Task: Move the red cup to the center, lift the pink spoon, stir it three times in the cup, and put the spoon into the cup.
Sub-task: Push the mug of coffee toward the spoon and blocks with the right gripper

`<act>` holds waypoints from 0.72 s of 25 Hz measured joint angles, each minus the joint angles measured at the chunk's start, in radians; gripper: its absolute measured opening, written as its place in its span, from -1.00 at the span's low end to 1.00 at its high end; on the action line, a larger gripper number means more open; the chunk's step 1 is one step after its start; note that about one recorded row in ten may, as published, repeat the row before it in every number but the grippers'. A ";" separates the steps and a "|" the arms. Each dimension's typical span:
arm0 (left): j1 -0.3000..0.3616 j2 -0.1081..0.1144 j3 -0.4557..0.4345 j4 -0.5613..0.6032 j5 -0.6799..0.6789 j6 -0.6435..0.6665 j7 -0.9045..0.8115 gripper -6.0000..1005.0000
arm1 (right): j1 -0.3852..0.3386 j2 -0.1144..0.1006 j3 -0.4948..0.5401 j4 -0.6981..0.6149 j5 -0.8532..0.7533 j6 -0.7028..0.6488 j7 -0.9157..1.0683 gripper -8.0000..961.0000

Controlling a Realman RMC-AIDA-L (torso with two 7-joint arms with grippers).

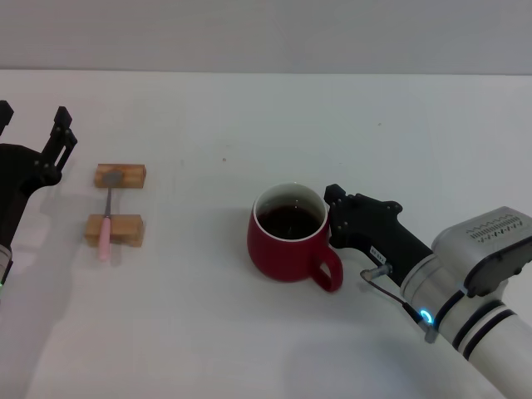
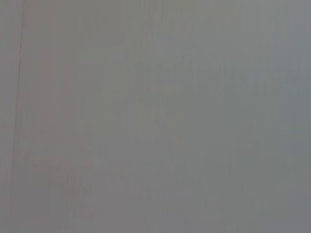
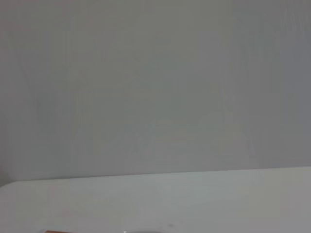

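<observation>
In the head view the red cup [image 1: 287, 241] stands near the middle of the white table [image 1: 208, 332], holding dark liquid, with its handle [image 1: 329, 271] turned toward the front right. My right gripper [image 1: 334, 214] is pressed close against the cup's right side, just above the handle. The pink spoon [image 1: 106, 226] lies across two wooden blocks at the left, its grey bowl on the far block [image 1: 120, 175] and its pink handle over the near block [image 1: 114, 229]. My left gripper [image 1: 33, 116] hovers open at the far left, left of the blocks and apart from the spoon.
The table's far edge meets a grey wall [image 1: 266, 33]. The left wrist view shows only a grey surface. The right wrist view shows the wall above a strip of white table [image 3: 194, 199].
</observation>
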 joint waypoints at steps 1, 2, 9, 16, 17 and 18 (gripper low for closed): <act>0.000 0.000 0.000 0.000 0.000 0.000 0.000 0.56 | -0.001 0.000 0.000 0.000 0.000 0.000 0.000 -0.98; 0.000 0.000 0.000 0.000 0.000 0.000 0.000 0.56 | -0.003 0.000 0.000 -0.001 0.000 0.000 0.000 -0.98; 0.001 0.000 0.000 0.001 0.000 0.000 0.000 0.56 | -0.041 0.000 0.000 -0.018 0.000 -0.003 0.001 -0.98; 0.000 0.001 0.000 0.000 0.000 0.001 0.000 0.56 | -0.073 0.000 0.000 -0.023 0.000 -0.010 0.001 -0.98; 0.001 0.002 0.000 0.001 0.000 0.001 0.000 0.56 | -0.078 0.000 0.000 -0.023 0.000 -0.011 0.001 -0.98; 0.002 0.002 0.000 0.001 0.000 0.001 0.000 0.56 | -0.080 0.000 0.000 -0.023 0.000 -0.011 0.001 -0.98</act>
